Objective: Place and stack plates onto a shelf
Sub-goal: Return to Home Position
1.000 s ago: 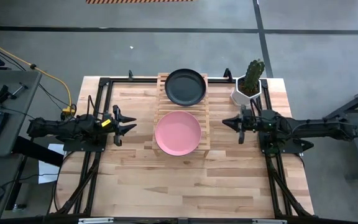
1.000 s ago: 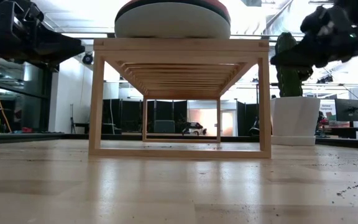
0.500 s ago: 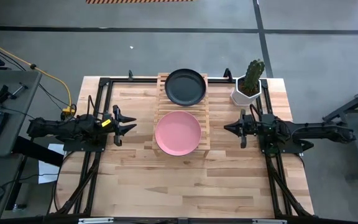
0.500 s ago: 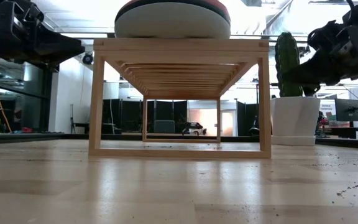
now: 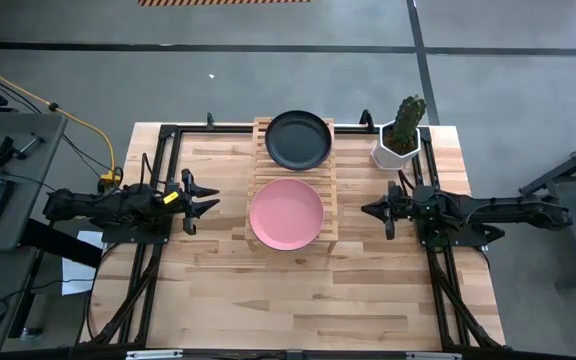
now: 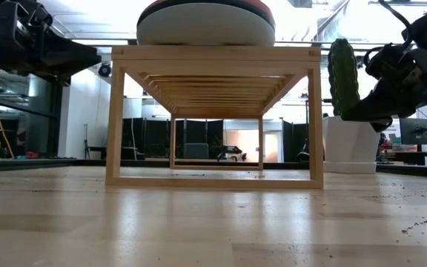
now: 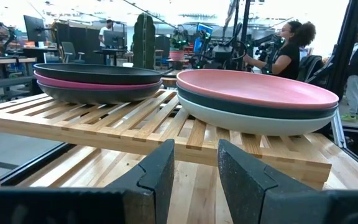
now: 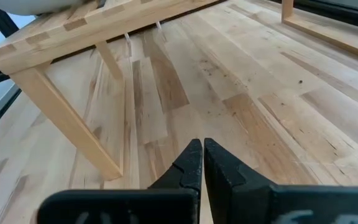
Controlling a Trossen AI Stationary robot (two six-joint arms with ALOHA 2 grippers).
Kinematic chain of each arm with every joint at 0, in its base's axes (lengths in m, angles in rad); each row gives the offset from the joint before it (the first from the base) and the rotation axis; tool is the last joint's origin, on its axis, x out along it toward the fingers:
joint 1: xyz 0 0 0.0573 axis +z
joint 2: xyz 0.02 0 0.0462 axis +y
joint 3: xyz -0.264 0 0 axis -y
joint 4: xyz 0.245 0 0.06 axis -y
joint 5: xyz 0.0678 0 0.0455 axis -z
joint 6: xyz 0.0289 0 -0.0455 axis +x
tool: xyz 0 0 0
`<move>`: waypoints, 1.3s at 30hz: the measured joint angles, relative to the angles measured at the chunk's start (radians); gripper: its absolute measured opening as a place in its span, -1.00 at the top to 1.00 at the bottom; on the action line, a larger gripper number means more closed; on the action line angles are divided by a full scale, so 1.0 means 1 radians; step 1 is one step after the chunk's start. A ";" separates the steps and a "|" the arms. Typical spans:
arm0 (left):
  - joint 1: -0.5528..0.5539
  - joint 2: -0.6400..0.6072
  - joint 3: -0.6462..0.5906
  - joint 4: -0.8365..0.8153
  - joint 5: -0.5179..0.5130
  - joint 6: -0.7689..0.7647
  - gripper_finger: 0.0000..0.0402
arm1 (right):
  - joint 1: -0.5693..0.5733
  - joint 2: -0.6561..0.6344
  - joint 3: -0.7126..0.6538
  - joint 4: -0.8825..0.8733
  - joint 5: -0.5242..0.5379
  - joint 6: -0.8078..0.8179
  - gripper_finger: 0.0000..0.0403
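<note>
The light wooden shelf [image 5: 329, 188] stands mid-table and carries two plate stacks on its slats. The far stack has a black plate [image 5: 298, 140] on top. Below it, the left wrist view shows a magenta plate [image 7: 61, 81] and a dark plate [image 7: 98, 93]. The near stack has a salmon pink plate [image 5: 286, 213] on top, above a dark teal-grey plate [image 7: 253, 109] and a pale mint plate [image 7: 247, 123]. My left gripper [image 5: 210, 200] hovers open to the left of the shelf. My right gripper [image 5: 368, 210] hovers shut to the right of it, tipped toward the tabletop [image 8: 241, 93].
A cactus [image 5: 408, 120] in a white pot [image 5: 393, 152] stands at the far right of the table, just beyond the right arm. Black frame rails [image 5: 153, 260] run along both table sides. Bare wood lies toward the near edge. People [image 7: 288, 50] show in the room behind.
My right gripper has drawn toward the table's near edge and sunk lower, coming away from the cactus pot. The left arm and both plate stacks have stayed put.
</note>
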 joint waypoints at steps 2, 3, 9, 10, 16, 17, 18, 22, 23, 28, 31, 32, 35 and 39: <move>0.000 0.012 0.000 0.002 0.000 0.000 0.44 | 0.000 0.000 0.000 -0.001 0.000 -0.002 1.00; 0.000 0.016 0.000 -0.002 -0.001 0.000 0.44 | 0.000 0.000 0.000 -0.002 0.000 -0.002 1.00; 0.000 0.038 0.000 -0.003 0.005 0.000 0.44 | 0.000 0.000 0.001 -0.003 0.000 -0.002 1.00; 0.000 0.038 0.000 -0.002 0.005 0.000 0.44 | 0.000 0.000 0.001 -0.003 0.000 -0.002 1.00; 0.000 0.039 0.000 -0.002 0.006 0.000 0.44 | 0.000 0.000 0.001 -0.004 0.000 -0.002 1.00; 0.000 0.039 0.000 -0.002 0.007 0.000 0.44 | 0.000 0.000 0.001 -0.004 0.000 -0.002 1.00; 0.000 0.039 0.000 -0.002 0.007 0.000 0.44 | 0.000 0.000 0.001 -0.004 0.000 -0.002 1.00; 0.000 0.039 0.000 -0.002 0.008 0.000 0.44 | 0.000 0.000 0.001 -0.004 0.000 -0.002 1.00; 0.000 0.039 0.000 -0.002 0.008 0.000 0.44 | 0.000 0.000 0.001 -0.005 0.000 -0.002 1.00; 0.000 0.039 0.000 -0.002 0.008 0.000 0.44 | 0.000 0.000 0.001 -0.005 0.000 -0.002 1.00; 0.000 0.039 0.000 -0.002 0.008 0.000 0.44 | 0.000 0.000 0.001 -0.005 0.000 -0.002 1.00; 0.000 0.039 0.000 -0.002 0.008 0.000 0.44 | 0.000 0.000 0.002 -0.005 0.000 -0.002 1.00; 0.000 0.039 0.000 -0.003 0.008 0.000 0.44 | 0.000 0.000 0.002 -0.005 0.000 -0.002 1.00; 0.000 0.039 0.000 -0.003 0.008 0.000 0.44 | 0.000 0.000 0.002 -0.005 0.000 -0.002 1.00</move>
